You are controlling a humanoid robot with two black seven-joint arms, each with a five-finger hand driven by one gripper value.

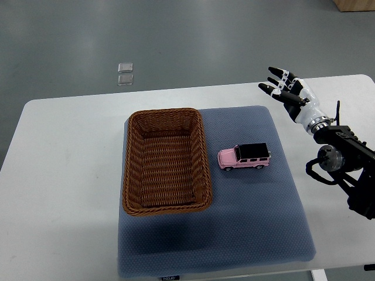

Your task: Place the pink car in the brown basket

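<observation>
A pink toy car [245,157] with a black roof lies on the blue-grey mat [258,222], just right of the brown wicker basket [132,170]. The basket holds nothing. My right hand [283,86] hovers over the table's far right, up and to the right of the car and well apart from it. Its fingers are spread and hold nothing. The right arm [343,158] enters from the right edge. The left arm does not show.
The white table [64,175] carries the mat, and its edges run close to the frame's left and bottom. Two small clear squares [125,74] lie on the grey floor beyond the table. A wooden corner [354,4] shows at the top right.
</observation>
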